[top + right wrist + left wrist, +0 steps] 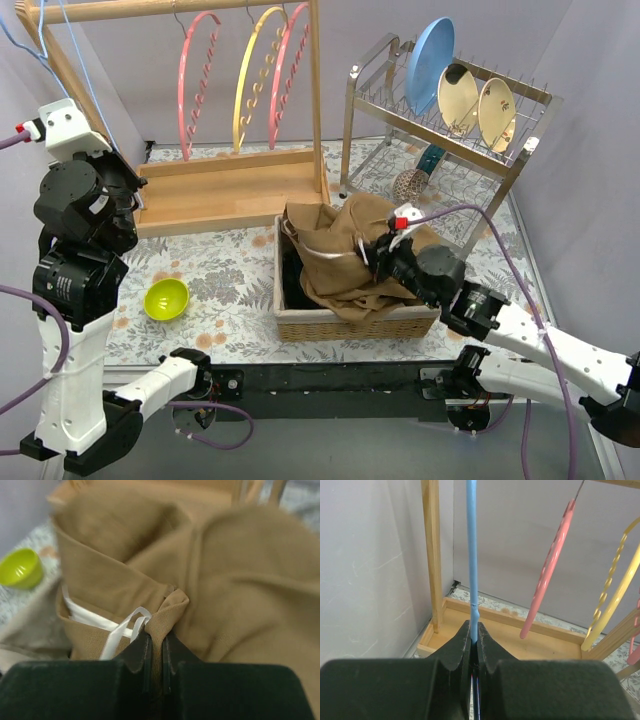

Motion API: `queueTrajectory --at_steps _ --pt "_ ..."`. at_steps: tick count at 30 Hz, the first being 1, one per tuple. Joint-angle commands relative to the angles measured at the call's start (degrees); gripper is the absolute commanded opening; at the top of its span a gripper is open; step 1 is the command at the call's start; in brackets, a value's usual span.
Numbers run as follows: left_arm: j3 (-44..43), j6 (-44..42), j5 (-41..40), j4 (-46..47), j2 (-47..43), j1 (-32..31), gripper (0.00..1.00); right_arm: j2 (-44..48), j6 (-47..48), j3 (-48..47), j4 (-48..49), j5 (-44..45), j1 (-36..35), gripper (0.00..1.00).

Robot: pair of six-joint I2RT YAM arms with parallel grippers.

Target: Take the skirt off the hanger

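The brown skirt [340, 250] lies bunched in the wicker basket [350, 322], off the hanger. My right gripper [372, 252] is shut on a fold of the skirt's edge; in the right wrist view the gripper [156, 640] pinches the cloth [235, 580] beside a white ribbon loop [122, 630]. The thin blue hanger [85, 75] hangs bare at the far left of the wooden rack. My left gripper [105, 150] is shut on its lower wire; in the left wrist view the gripper [475, 630] clamps the hanger's blue wire [472, 555].
The wooden rack [230, 185] holds a pink hanger [195, 70], a yellow hanger [255, 70] and another pink one. A green bowl [166, 299] sits left of the basket. A metal dish rack [450, 130] with plates stands at the back right.
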State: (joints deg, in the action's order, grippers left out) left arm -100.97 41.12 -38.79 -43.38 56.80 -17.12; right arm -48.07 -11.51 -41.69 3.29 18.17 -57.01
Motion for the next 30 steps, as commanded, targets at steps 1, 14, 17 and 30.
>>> queueTrajectory --at_steps 1,14,17,30 --pt "-1.2 0.4 0.2 -0.5 0.0 -0.3 0.0 -1.2 -15.9 7.4 -3.2 2.9 -0.2 0.01" --pt "-3.3 -1.0 -0.9 -2.2 2.4 -0.2 0.0 -21.8 -22.9 4.9 -16.8 -5.3 -2.6 0.01" --pt "-5.6 -1.5 -0.2 -4.0 3.8 -0.2 0.0 -20.3 -21.3 1.5 -22.1 -3.4 -2.6 0.35" --pt "-7.4 2.2 10.0 -16.5 5.1 -0.2 0.0 -7.7 -12.9 -17.9 -27.6 -7.6 -2.5 0.49"
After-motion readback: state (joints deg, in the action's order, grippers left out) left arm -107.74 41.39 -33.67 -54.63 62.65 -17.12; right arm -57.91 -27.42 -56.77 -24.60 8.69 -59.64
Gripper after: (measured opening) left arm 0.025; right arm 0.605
